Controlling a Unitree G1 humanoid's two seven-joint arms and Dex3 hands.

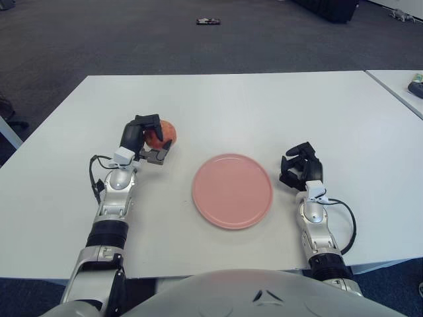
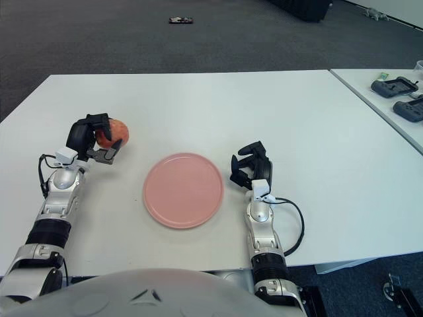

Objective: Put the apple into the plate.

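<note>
A red-orange apple [image 1: 162, 133] is held above the white table [image 1: 225, 99], left of a round pink plate [image 1: 232, 191] that lies flat near the front middle. My left hand [image 1: 148, 140] is around the apple, with fingers curled over its left side and a finger under its front. The apple also shows in the right eye view [image 2: 115, 132]. My right hand [image 1: 301, 166] shows to the right of the plate, fingers curled and holding nothing.
A second white table [image 2: 390, 99] at the right carries dark controllers [image 2: 394, 86]. A small dark object [image 1: 208, 22] lies on the grey carpet beyond the table.
</note>
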